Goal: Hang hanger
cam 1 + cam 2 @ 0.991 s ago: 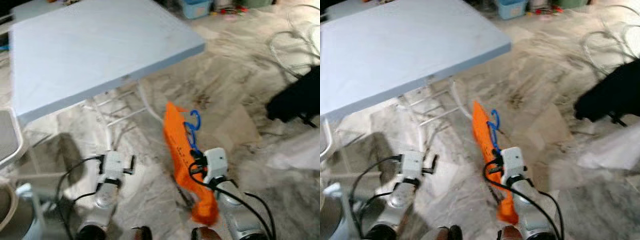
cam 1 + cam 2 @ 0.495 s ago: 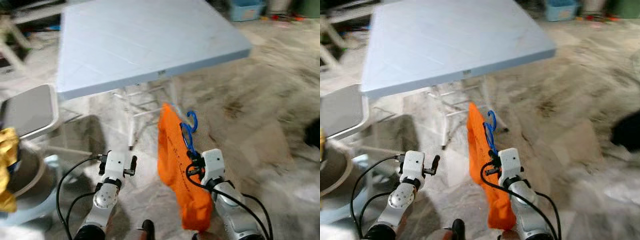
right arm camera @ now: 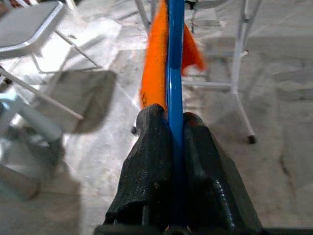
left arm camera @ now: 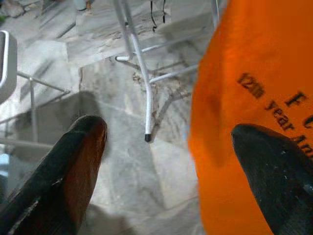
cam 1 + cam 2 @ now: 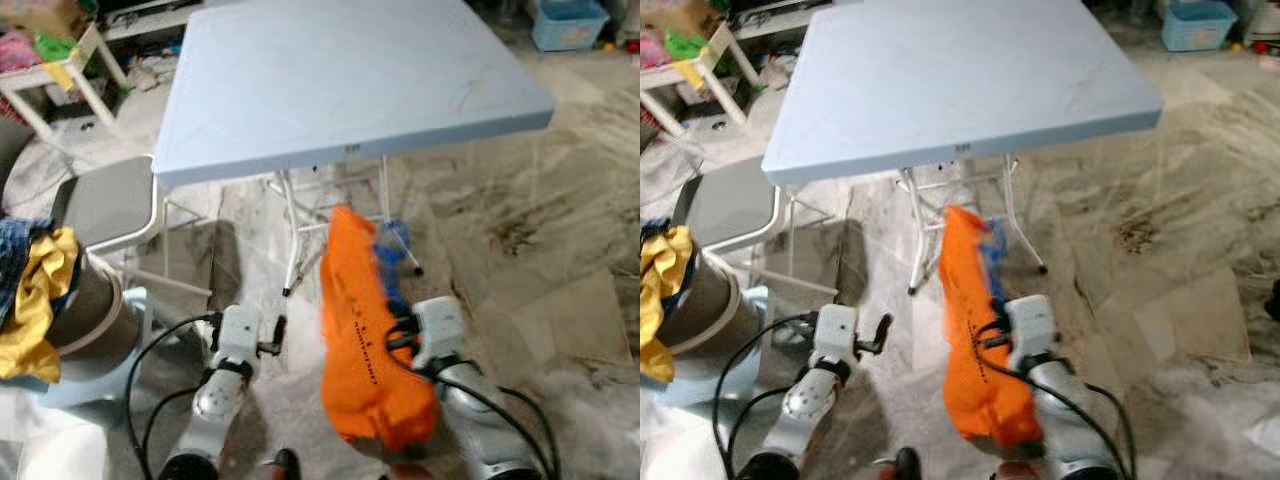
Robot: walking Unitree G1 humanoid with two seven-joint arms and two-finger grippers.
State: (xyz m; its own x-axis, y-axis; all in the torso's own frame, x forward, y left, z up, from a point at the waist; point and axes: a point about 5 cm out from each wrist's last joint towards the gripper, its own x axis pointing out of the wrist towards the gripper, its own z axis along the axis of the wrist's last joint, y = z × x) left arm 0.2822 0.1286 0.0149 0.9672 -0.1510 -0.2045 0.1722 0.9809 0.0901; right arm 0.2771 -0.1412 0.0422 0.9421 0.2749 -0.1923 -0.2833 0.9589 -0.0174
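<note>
Hanger (image 3: 174,73), blue, lower centre, pinched in right gripper (image 3: 176,128) jaws; orange shirt (image 5: 365,330) draped over it. Left gripper (image 4: 166,147) jaws wide, empty. Risk: shirt slides off during carry.

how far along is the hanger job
Done: the right gripper is shut on the blue hanger, with the orange garment draped on it. In hand: carrying it beside the table. Left: hanging it; no rail is in view. The left gripper is open and holds nothing.
</note>
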